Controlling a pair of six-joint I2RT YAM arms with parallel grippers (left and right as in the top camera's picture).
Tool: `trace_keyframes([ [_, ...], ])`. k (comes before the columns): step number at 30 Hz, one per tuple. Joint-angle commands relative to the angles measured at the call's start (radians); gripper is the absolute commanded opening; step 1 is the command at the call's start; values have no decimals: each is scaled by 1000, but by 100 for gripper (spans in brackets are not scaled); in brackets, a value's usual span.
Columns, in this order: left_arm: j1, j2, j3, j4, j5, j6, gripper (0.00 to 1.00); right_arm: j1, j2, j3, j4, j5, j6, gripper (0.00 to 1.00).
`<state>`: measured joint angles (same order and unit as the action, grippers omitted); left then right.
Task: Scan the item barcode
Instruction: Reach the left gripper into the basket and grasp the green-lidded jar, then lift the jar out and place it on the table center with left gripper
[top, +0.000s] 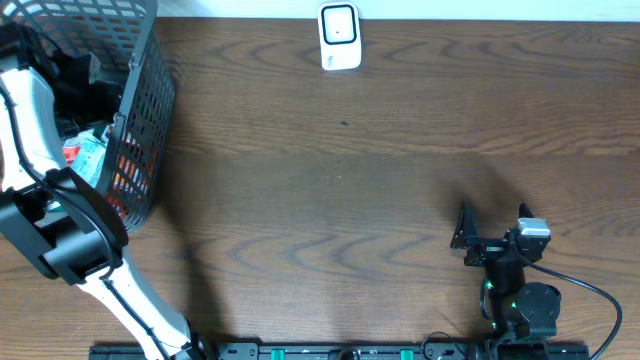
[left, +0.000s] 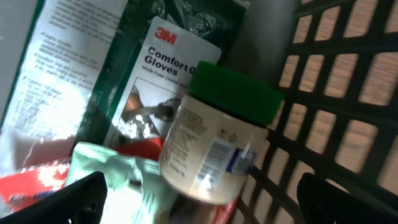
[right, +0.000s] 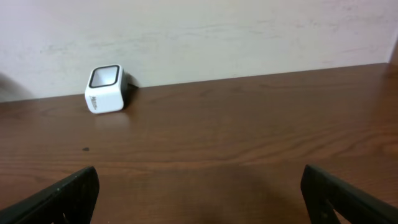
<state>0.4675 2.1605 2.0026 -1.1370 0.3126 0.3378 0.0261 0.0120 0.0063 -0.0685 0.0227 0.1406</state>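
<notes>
overhead: the basket (top: 150, 110) crowds the table's (top: 350, 180) left corner, the left arm (top: 28, 115) reaching inside. the scanner (top: 339, 37) sits at the far edge, with open wood between them.

left wrist: the left gripper (left: 199, 202) gapes wide around the green-lidded jar (left: 214, 146), which lies tilted just beside the mesh wall.

right wrist: the right gripper (right: 199, 199) is spread wide and holds nothing, facing the scanner.

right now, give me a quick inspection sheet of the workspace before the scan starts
surface: brown wooden table
job's things: white scanner at the far edge; green-lidded jar in the black basket at the left
clutter: gloves pack and other packets beside the jar
grippers: left gripper open, over the jar inside the basket; right gripper open, above the table
cables: black cable at the near right corner
surroundings: pale wall behind the table
</notes>
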Motion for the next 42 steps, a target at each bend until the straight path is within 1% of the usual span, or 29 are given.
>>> trace_keyframes([
  [1,-2,13,-64,45,9,25,98,-6,-4,-1,-3,10,-7,99],
  [6,-5,13,-157,155,9,39,98,-6,-4,-1,-3,10,-7,99],
  [9,-12,13,-187,183,9,62,99,-6,-4,-1,-3,10,-7,99],
  [14,-14,13,-245,238,8,62,100,-6,-4,-1,-3,9,-7,99],
  [15,-14,13,-256,249,8,62,98,-6,-4,-1,-3,10,-7,99],
  [17,-14,13,-282,272,8,62,90,-6,-4,-1,-3,10,-7,99],
  [18,-14,13,-283,275,8,62,84,-6,-4,-1,-3,10,-7,99],
  [21,-14,11,-280,279,8,61,78,-6,-4,-1,-3,10,-7,99],
  [22,-14,11,-276,279,8,61,72,-6,-4,-1,-3,10,-7,99],
  [24,-13,-2,-267,280,8,61,64,-6,-4,-1,-3,10,-7,99],
  [25,-13,-9,-263,281,8,61,62,-6,-4,-1,-3,10,-7,99],
  [27,-13,-37,-250,287,8,61,61,-6,-4,-1,-3,10,-7,99],
  [30,-13,-115,-241,314,3,60,60,-6,-4,-1,-3,10,-7,99],
  [33,-13,-220,-241,350,-63,49,60,-6,-4,-1,-3,10,-7,99],
  [34,-14,-275,-241,372,-106,49,60,-6,-4,-1,-3,10,-7,99],
  [36,-13,-362,-241,402,-145,37,60,-6,-4,-1,-3,10,-7,99],
  [38,-13,-420,-241,426,-149,19,60,-6,-4,-1,-3,10,-7,99],
  [42,-16,-582,-241,492,-144,-100,61,-6,-4,-1,-3,9,-7,99],
])
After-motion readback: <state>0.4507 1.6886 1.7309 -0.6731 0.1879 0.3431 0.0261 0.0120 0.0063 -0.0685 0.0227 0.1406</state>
